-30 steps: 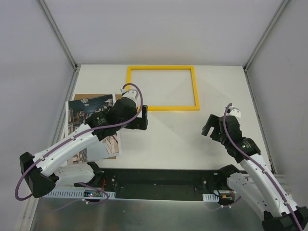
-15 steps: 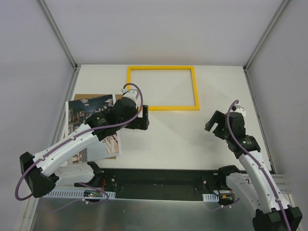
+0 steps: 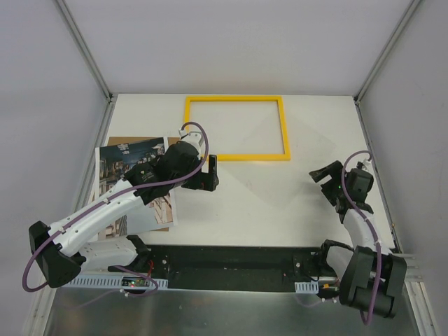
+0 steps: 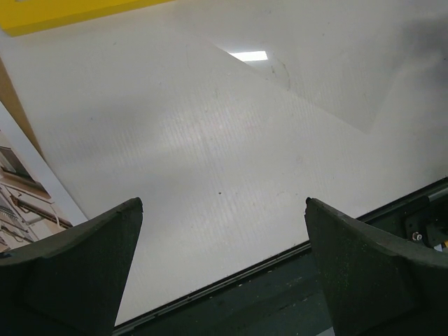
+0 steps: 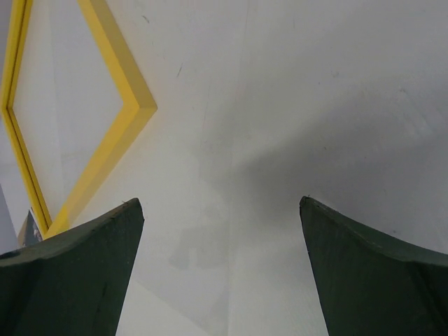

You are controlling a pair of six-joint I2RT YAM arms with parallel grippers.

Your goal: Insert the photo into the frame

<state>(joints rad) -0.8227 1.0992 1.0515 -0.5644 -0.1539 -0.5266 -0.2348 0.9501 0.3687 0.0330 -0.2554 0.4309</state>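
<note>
- Since the earlier top frames, my right arm is swinging out toward the table's [image 3: 266, 203] right edge. The right gripper [image 3: 323, 175] is now pointing left, while my left gripper [image 3: 210, 173] is barely turning.
- Top view: the photo [image 3: 119, 164] is lying flat at the left, partly hidden under my left arm and resting on a brown backing board [image 3: 136, 141]. The frame [image 3: 236, 157] is lying flat at far centre with its yellow face up, nothing inside it, and sitting close beside the photo.
- I'm guessing the right arm is clearing space so the left can work the photo. The task is looking barely started.
- Left wrist view: my black fingers [image 4: 70, 273] are standing fully spread with nothing between them, hovering over bare matte white table.
- Also here, the photo's white border and street print are peeking in at the left edge [image 4: 21, 203], with a brown board strip just above and a yellow frame corner at top left [image 4: 63, 10].
- The print is looking like thin, floppy paper lying flush, so pinching an edge is probably going to be fiddly.
- Right wrist view: these jaws are also gaping wide and holding nothing, hanging above faintly scuffed white table.
- The frame's corner is showing at the left [image 5: 119, 105]. It is a thin, rigid, square-edged moulding with smooth yellow paint, and the table is showing through the opening.
</note>
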